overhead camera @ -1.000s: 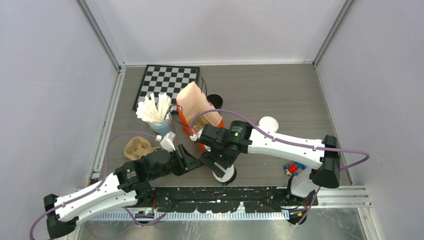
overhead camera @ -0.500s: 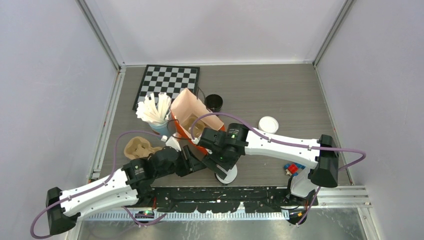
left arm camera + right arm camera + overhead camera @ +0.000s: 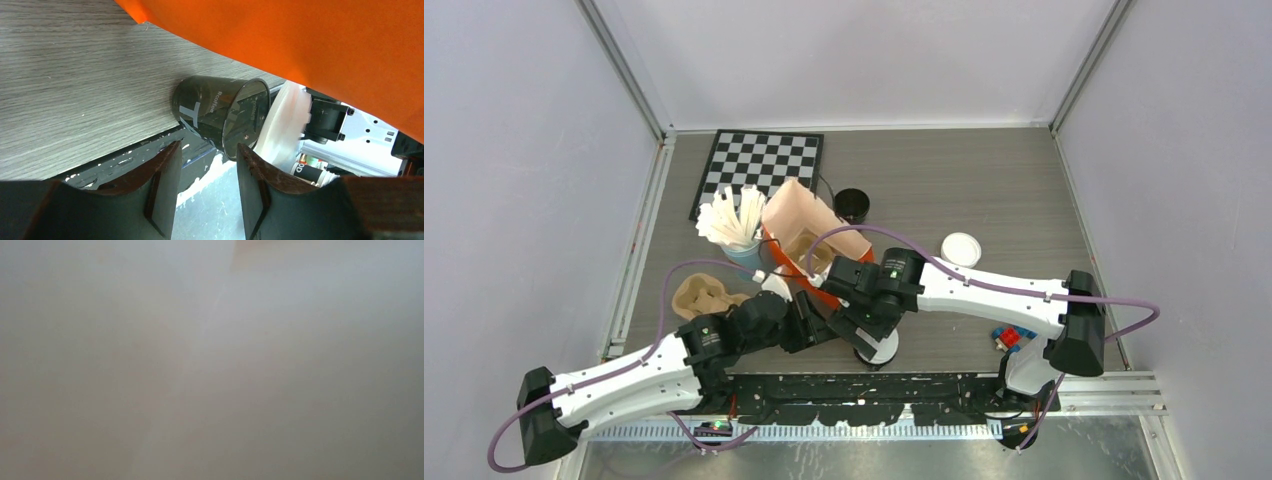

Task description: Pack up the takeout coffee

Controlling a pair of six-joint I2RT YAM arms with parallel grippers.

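Observation:
A black takeout cup with pale print (image 3: 220,112) stands open near the table's front edge, a white lid just above it. In the top view only its lid (image 3: 881,347) shows, under my right gripper (image 3: 861,333). The right wrist view is a blank grey blur, so I cannot tell how the right jaws stand. My left gripper (image 3: 206,152) is open and empty, just left of this cup, also seen from above (image 3: 811,325). An uncapped black cup (image 3: 852,205) stands behind the orange paper bag (image 3: 809,235). A loose white lid (image 3: 961,248) lies to the right.
A light-blue cup of white sticks (image 3: 732,225) stands left of the bag. A brown pulp cup carrier (image 3: 698,297) lies at front left. A chessboard (image 3: 759,163) is at the back. Coloured blocks (image 3: 1012,337) lie by the right arm's base.
The orange bag has shifted left and its mouth has opened wider. My left arm has moved slightly down and right along the front edge. The right arm has hardly moved.

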